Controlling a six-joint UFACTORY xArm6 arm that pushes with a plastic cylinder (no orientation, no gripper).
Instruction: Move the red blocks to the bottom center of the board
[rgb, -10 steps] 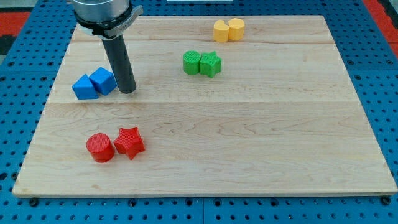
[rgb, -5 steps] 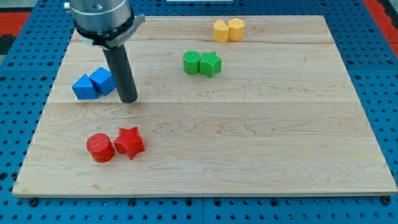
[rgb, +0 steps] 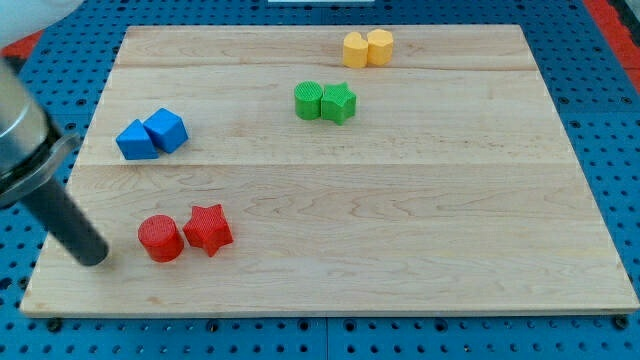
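Note:
A red cylinder (rgb: 161, 238) and a red star (rgb: 208, 229) sit side by side, touching, at the board's lower left. My tip (rgb: 93, 257) is on the board just to the left of the red cylinder, a small gap away from it. The rod slants up toward the view's left edge.
Two blue blocks (rgb: 151, 134) sit together at the upper left. A green cylinder (rgb: 308, 100) and green star (rgb: 339, 102) sit at the upper middle. Two yellow blocks (rgb: 367, 47) sit near the top edge. The wooden board (rgb: 400, 220) lies on a blue pegboard.
My tip has moved from beside the blue blocks down and to the left, to the left of the red cylinder. No block has moved.

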